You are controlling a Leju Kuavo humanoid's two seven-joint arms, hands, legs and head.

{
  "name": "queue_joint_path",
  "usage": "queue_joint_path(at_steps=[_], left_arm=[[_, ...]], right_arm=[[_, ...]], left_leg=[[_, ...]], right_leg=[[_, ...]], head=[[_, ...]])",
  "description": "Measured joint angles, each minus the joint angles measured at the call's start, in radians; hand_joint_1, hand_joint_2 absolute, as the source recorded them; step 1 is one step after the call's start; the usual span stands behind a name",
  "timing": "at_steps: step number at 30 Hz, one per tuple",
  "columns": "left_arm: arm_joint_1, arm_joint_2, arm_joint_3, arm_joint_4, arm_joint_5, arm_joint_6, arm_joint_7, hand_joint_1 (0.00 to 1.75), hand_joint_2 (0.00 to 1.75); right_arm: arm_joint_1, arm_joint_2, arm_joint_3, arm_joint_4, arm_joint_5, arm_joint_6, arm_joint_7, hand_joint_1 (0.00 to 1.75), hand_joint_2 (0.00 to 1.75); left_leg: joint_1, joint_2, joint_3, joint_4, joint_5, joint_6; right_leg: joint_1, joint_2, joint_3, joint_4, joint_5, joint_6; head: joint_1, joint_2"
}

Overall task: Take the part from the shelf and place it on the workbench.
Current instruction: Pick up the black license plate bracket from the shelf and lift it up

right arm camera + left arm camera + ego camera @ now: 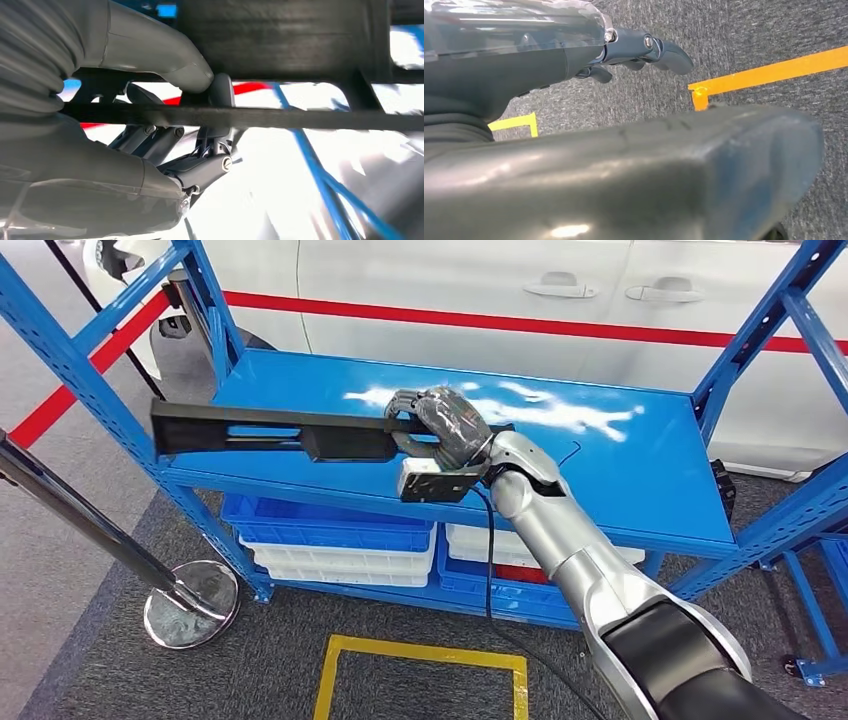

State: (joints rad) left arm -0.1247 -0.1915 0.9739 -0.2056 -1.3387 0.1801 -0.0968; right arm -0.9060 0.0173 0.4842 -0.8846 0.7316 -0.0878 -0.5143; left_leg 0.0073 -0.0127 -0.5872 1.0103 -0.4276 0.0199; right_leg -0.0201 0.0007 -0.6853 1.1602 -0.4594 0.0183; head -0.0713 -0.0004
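Yellow tape square (420, 680) marks the grey carpet nearest me, with a chrome stanchion base (192, 604) off to the left. Over that carpet the left hand (644, 52) hangs with open fingers, holding nothing. Beyond, the right hand (445, 430) grips the long black plastic part (290, 430) above the blue metal shelf (640, 470), its long axis level, running leftward past the blue upright post (90, 390). Blue and white bins (330, 540) sit beneath; a white car (450, 290) stands behind.
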Motion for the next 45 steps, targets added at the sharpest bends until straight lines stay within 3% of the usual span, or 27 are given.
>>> queue_joint_path(at_steps=[2, 4, 7, 11, 12, 13, 14, 16, 18, 22, 24, 26, 27, 28, 29, 31, 33, 36, 38, 41, 42, 43, 44, 45], left_arm=[[-0.001, 0.000, 0.000, 0.000, 0.006, 0.006, -0.007, 0.00, 0.00], [-0.004, 0.000, 0.000, 0.000, 0.012, 0.011, -0.015, 0.00, 0.00], [-0.006, 0.000, 0.000, 0.000, 0.018, 0.013, -0.020, 0.00, 0.00], [-0.007, 0.000, 0.001, 0.000, 0.020, 0.014, -0.021, 0.00, 0.00], [-0.006, 0.000, 0.001, 0.000, 0.020, 0.014, -0.021, 0.00, 0.00], [-0.007, 0.000, 0.001, 0.000, 0.020, 0.014, -0.021, 0.00, 0.00], [-0.007, 0.000, 0.001, 0.000, 0.020, 0.014, -0.021, 0.00, 0.00], [-0.008, 0.000, 0.001, 0.000, 0.020, 0.014, -0.021, 0.00, 0.87], [-0.010, 0.000, 0.001, 0.000, 0.020, 0.012, -0.023, 0.00, 1.75], [-0.010, 0.000, 0.004, 0.000, 0.028, 0.002, -0.041, 0.00, 1.75], [-0.011, -0.001, 0.005, 0.000, 0.033, -0.004, -0.050, 0.00, 1.75], [-0.009, -0.001, 0.008, 0.000, 0.038, -0.006, -0.061, 0.00, 1.75], [-0.007, -0.001, 0.010, 0.000, 0.040, -0.007, -0.067, 0.00, 1.75], [-0.006, -0.001, 0.013, 0.000, 0.041, -0.008, -0.072, 0.00, 1.75], [-0.004, -0.001, 0.015, 0.000, 0.041, -0.009, -0.077, 0.00, 1.75], [-0.004, -0.002, 0.019, 0.000, 0.042, -0.011, -0.085, 0.00, 1.75], [-0.005, -0.002, 0.022, 0.000, 0.047, -0.012, -0.095, 0.00, 1.75], [-0.006, -0.002, 0.027, 0.000, 0.067, -0.017, -0.114, 0.00, 1.75], [-0.008, -0.003, 0.034, 0.000, 0.082, -0.023, -0.130, 0.00, 1.75], [-0.009, -0.003, 0.048, 0.000, 0.103, -0.036, -0.156, 0.00, 1.75], [-0.009, -0.003, 0.053, 0.000, 0.111, -0.041, -0.165, 0.00, 1.75], [-0.009, -0.003, 0.058, 0.000, 0.119, -0.046, -0.172, 0.00, 1.75], [-0.010, -0.003, 0.064, 0.000, 0.125, -0.047, -0.175, 0.00, 1.75], [-0.011, -0.003, 0.068, 0.000, 0.128, -0.046, -0.175, 0.00, 1.75]], right_arm=[[0.008, -0.004, -0.008, -0.104, -0.184, 0.119, -0.008, 1.75, 1.75], [0.019, -0.005, -0.018, -0.201, -0.344, 0.222, -0.008, 1.75, 1.75], [0.041, -0.006, -0.031, -0.303, -0.455, 0.291, -0.008, 1.75, 1.75], [0.064, -0.008, -0.036, -0.375, -0.472, 0.306, -0.008, 1.75, 1.75], [0.071, -0.009, -0.036, -0.386, -0.472, 0.308, -0.008, 1.75, 1.75], [0.077, -0.009, -0.037, -0.394, -0.472, 0.309, -0.007, 1.75, 1.75], [0.081, -0.010, -0.037, -0.403, -0.473, 0.310, -0.007, 1.75, 1.75], [0.083, -0.011, -0.039, -0.416, -0.473, 0.310, -0.007, 1.75, 1.75], [0.085, -0.013, -0.041, -0.425, -0.494, 0.324, -0.007, 1.75, 1.75], [0.095, -0.014, -0.051, -0.435, -0.646, 0.423, 0.006, 1.75, 1.75], [0.100, -0.015, -0.057, -0.441, -0.733, 0.477, 0.031, 1.75, 1.75], [0.125, -0.016, -0.058, -0.443, -0.829, 0.541, 0.070, 1.75, 1.75], [0.148, -0.017, -0.054, -0.444, -0.875, 0.571, 0.089, 1.75, 1.75], [0.173, -0.018, -0.049, -0.446, -0.914, 0.596, 0.104, 1.75, 1.75], [0.197, -0.019, -0.041, -0.450, -0.941, 0.612, 0.115, 1.75, 1.75], [0.231, -0.021, -0.025, -0.464, -0.972, 0.627, 0.129, 1.75, 1.75], [0.255, -0.025, -0.011, -0.478, -0.994, 0.634, 0.140, 1.75, 1.75], [0.280, -0.031, 0.011, -0.488, -1.019, 0.632, 0.157, 1.75, 1.75], [0.285, -0.036, 0.025, -0.488, -1.033, 0.628, 0.162, 1.75, 1.75], [0.292, -0.044, 0.039, -0.487, -1.042, 0.619, 0.167, 1.75, 1.75], [0.296, -0.048, 0.043, -0.486, -1.043, 0.616, 0.168, 1.75, 1.75], [0.300, -0.051, 0.046, -0.486, -1.045, 0.613, 0.169, 1.75, 1.75], [0.303, -0.055, 0.049, -0.485, -1.047, 0.611, 0.170, 1.75, 1.75], [0.305, -0.058, 0.051, -0.485, -1.050, 0.610, 0.170, 1.75, 1.75]], left_leg=[[-0.004, -0.001, -0.007, 0.015, -0.010, -0.011], [-0.006, -0.001, -0.011, 0.020, -0.014, -0.021], [-0.003, 0.003, -0.021, 0.047, -0.038, -0.036], [0.003, 0.006, -0.121, 0.273, -0.143, -0.052], [0.004, 0.006, -0.136, 0.300, -0.144, -0.053], [0.004, 0.006, -0.132, 0.287, -0.126, -0.051], [0.004, 0.006, -0.109, 0.237, -0.093, -0.049], [0.001, 0.007, -0.043, 0.094, -0.032, -0.039], [-0.005, 0.007, -0.008, 0.019, -0.013, -0.028], [-0.003, 0.005, -0.001, -0.003, 0.000, -0.007], [0.001, 0.006, 0.005, -0.017, 0.008, 0.001], [-0.001, 0.006, 0.005, -0.017, 0.008, 0.005], [-0.001, 0.005, 0.004, -0.016, 0.008, 0.006], [-0.002, 0.005, 0.004, -0.015, 0.007, 0.006], [-0.002, 0.003, 0.004, -0.012, 0.005, 0.005], [-0.004, 0.001, 0.002, -0.002, -0.001, -0.001], [-0.007, 0.000, -0.002, 0.008, -0.009, -0.010], [-0.006, 0.001, -0.004, 0.012, -0.015, -0.025], [-0.004, 0.004, -0.020, 0.052, -0.044, -0.036], [0.001, 0.006, -0.101, 0.232, -0.133, -0.050], [0.002, 0.006, -0.124, 0.279, -0.146, -0.051], [0.002, 0.006, -0.131, 0.292, -0.140, -0.051], [0.002, 0.006, -0.119, 0.265, -0.115, -0.048], [0.002, 0.006, -0.090, 0.203, -0.079, -0.044]], right_leg=[[0.001, 0.001, 0.041, -0.096, 0.031, -0.007], [0.006, 0.003, 0.045, -0.112, 0.029, -0.016], [0.002, 0.002, 0.049, -0.117, 0.031, -0.034], [0.001, 0.000, 0.052, -0.119, 0.030, -0.042], [0.001, 0.000, 0.052, -0.119, 0.030, -0.043], [0.001, 0.000, 0.053, -0.119, 0.029, -0.042], [0.001, 0.001, 0.054, -0.119, 0.029, -0.042], [0.003, 0.002, 0.056, -0.119, 0.028, -0.038], [0.004, 0.002, 0.055, -0.120, 0.031, -0.028], [0.004, 0.001, 0.052, -0.116, 0.027, -0.005], [0.005, 0.001, 0.019, -0.041, -0.020, 0.000], [0.006, 0.001, -0.040, 0.084, -0.077, 0.000], [0.006, 0.001, -0.060, 0.125, -0.086, 0.001], [0.006, 0.001, -0.062, 0.129, -0.076, 0.000], [0.006, 0.000, -0.045, 0.094, -0.050, -0.001], [0.007, 0.000, 0.022, -0.037, 0.008, -0.005], [0.010, 0.002, 0.061, -0.116, 0.028, -0.014], [0.011, 0.004, 0.062, -0.125, 0.027, -0.030], [0.007, 0.003, 0.062, -0.128, 0.029, -0.040], [0.007, 0.000, 0.062, -0.128, 0.029, -0.046], [0.007, -0.001, 0.062, -0.128, 0.029, -0.046], [0.008, -0.001, 0.062, -0.128, 0.029, -0.046], [0.008, -0.001, 0.063, -0.128, 0.029, -0.046], [0.008, 0.000, 0.064, -0.128, 0.028, -0.046]], head=[[0.000, 0.000], [0.000, 0.000], [0.000, 0.000], [0.000, 0.000], [0.000, 0.000], [0.000, 0.000], [0.000, 0.000], [0.000, 0.000], [0.000, 0.000], [0.000, 0.000], [0.000, 0.000], [0.000, 0.000], [0.000, 0.000], [0.000, 0.000], [0.000, 0.000], [0.000, 0.000], [0.000, 0.000], [0.000, 0.000], [0.000, 0.000], [0.000, 0.000], [0.000, 0.000], [0.000, 0.000], [0.000, 0.000], [0.000, 0.000]])
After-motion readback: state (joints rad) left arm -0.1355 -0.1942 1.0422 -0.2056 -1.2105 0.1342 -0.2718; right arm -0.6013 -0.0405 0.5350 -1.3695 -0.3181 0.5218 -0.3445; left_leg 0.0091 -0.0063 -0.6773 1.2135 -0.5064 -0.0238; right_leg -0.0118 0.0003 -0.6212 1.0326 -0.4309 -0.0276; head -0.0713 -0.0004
